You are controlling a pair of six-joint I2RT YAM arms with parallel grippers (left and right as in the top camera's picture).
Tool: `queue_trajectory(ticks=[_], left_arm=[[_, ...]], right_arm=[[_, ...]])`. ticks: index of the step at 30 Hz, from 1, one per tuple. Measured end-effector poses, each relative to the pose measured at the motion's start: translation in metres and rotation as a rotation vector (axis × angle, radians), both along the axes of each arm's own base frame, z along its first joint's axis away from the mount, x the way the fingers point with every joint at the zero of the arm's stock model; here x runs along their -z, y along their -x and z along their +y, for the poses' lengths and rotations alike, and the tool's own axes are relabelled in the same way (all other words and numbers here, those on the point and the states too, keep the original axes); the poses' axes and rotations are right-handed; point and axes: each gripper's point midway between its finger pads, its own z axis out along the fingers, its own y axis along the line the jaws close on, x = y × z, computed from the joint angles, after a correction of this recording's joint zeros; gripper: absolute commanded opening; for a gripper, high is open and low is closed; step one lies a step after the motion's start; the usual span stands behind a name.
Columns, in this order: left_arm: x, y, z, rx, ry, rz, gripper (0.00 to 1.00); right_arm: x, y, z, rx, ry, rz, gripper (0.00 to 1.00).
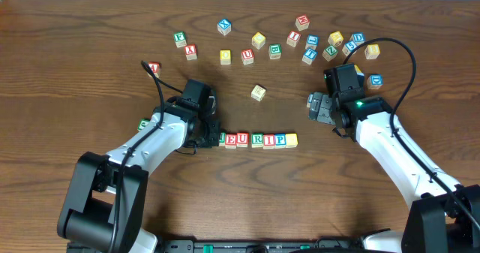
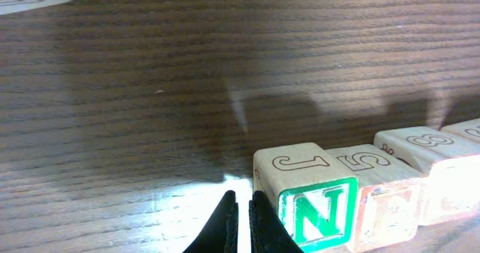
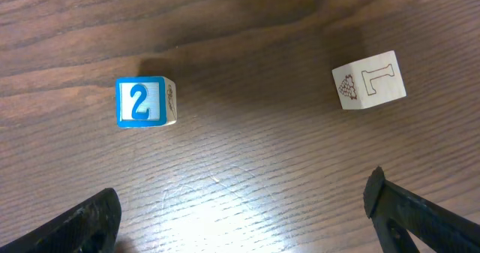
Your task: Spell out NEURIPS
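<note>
Stretching left to right, NEURIPS cubes (image 1: 259,140) form one straight row.

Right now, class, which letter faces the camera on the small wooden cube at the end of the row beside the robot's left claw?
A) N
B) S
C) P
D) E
A: the left wrist view shows the small wooden cube with the green N standing right beside the shut left claw.
</note>
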Motion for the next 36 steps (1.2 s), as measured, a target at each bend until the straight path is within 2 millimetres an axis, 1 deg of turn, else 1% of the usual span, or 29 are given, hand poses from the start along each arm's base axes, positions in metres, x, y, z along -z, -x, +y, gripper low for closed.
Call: queue_trajectory(ticks=[8,19,25,31,36], left_arm=[[-0.001,0.0,-0.002,0.004,0.012,0.002,0.08],[-0.001,0.007,-0.016,0.052,0.018,0.003,0.08],[-0.001,0.007,-0.017,0.056,0.018,0.0,0.08],[0.001,0.004,-0.008,0.021,-0.037,-0.013,0.08],[0.005,0.001,0.015,-0.085,-0.149,-0.018,0.08]], right_arm=[[0.0,0.0,0.0,0.0,0.0,0.0,0.99],[0.0,0.0,0.0,0.0,0.0,-0.001,0.99],[0.0,0.0,0.0,0.0,0.0,-0.001,0.99],[0.0,0.0,0.0,0.0,0.0,0.0,0.99],[0.0,0.0,0.0,-0.002,0.001,0.0,0.99]])
